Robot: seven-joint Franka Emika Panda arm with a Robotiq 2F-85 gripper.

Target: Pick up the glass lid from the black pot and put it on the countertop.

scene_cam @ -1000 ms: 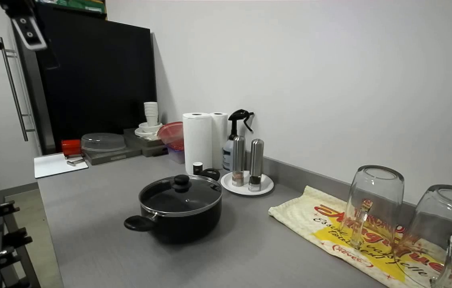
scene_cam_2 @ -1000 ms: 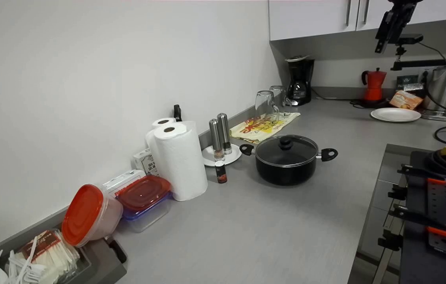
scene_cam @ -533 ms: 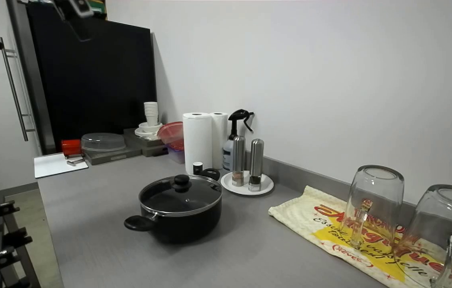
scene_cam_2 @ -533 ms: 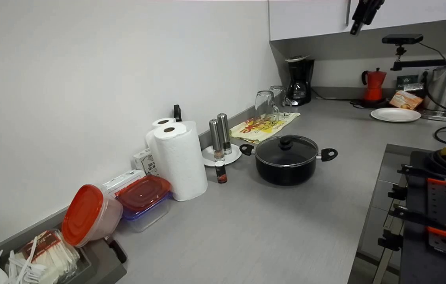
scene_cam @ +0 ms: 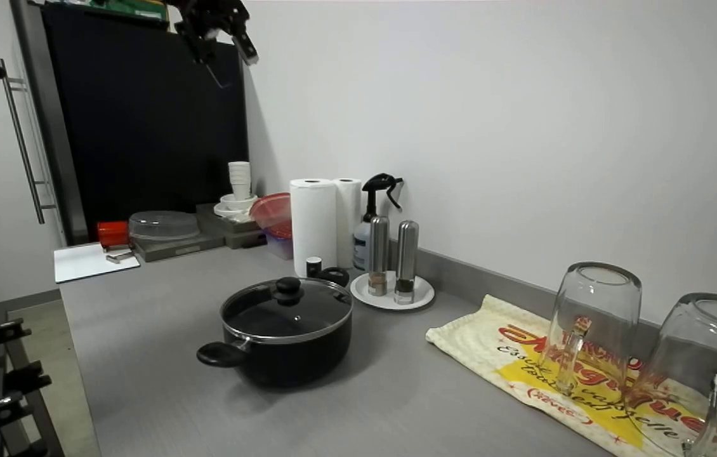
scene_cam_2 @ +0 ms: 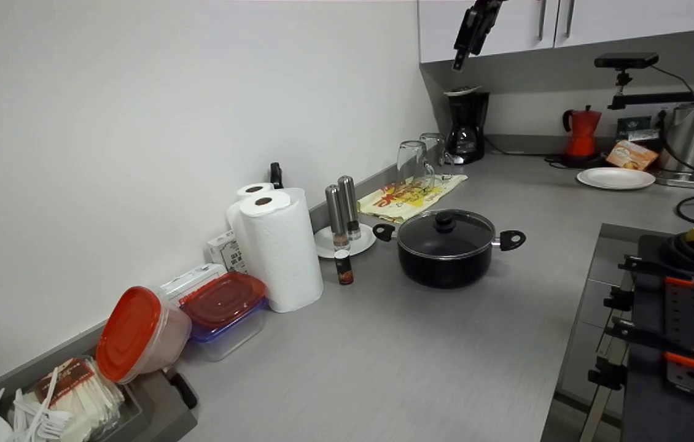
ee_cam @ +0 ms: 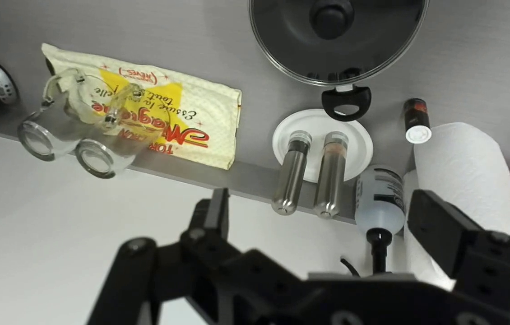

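Red jug (scene_cam_2: 583, 132) near far edge of countertop (scene_cam_2: 421, 356) in an exterior view only, claw (ee_cam: 318, 203) spread wide, empty, lid (scene_cam_2: 445, 244) on pot (scene_cam_2: 445, 274), shakers (scene_cam_2: 347, 197) near wall-side edge

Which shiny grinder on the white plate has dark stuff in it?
The grinder nearer the glass mugs. Dark stuff shows near its bottom; the other grinder shows pinkish stuff there.

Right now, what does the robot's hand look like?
The gripper is mostly black, with two chunky, blocky fingers on dark links dotted with round grey bolts. One finger has a greyish strip. No writing shows clearly, and the arm above is out of view.
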